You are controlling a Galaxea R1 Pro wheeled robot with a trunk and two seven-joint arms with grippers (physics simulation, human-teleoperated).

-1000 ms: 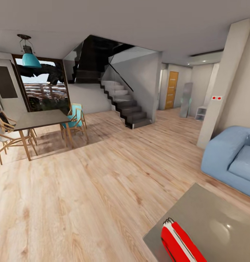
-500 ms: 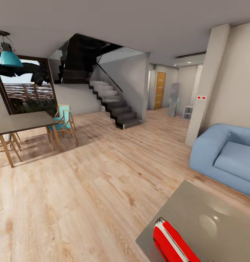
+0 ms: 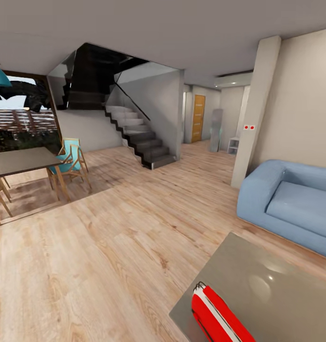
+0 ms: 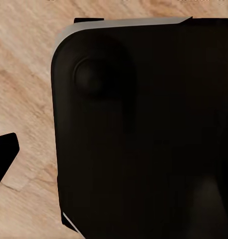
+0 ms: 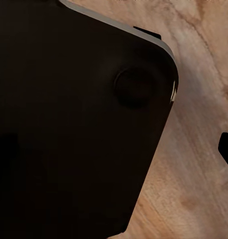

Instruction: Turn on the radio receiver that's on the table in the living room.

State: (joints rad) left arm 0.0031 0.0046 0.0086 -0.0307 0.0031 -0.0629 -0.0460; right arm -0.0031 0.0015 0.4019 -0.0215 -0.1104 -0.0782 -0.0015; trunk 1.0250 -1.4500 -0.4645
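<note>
Camera panned right (apparently); sofa (image 3: 291, 204), table (image 3: 277, 289) shifted leftward in frame.

Left wrist view: a black rounded body panel (image 4: 143, 134) with a pale edge occupies most of the frame, centre to right; a dark pointed tip (image 4: 4, 154) enters at the left edge. Right wrist view: a similar black panel (image 5: 74, 119) covers the left and centre; a dark tip (image 5: 227, 149) at the right edge. Finger state indeterminate.

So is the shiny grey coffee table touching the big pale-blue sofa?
Apart. In the head view, a strip of light wood plank floor shows plainly between the shiny grey coffee table and the pale-blue sofa.
</note>
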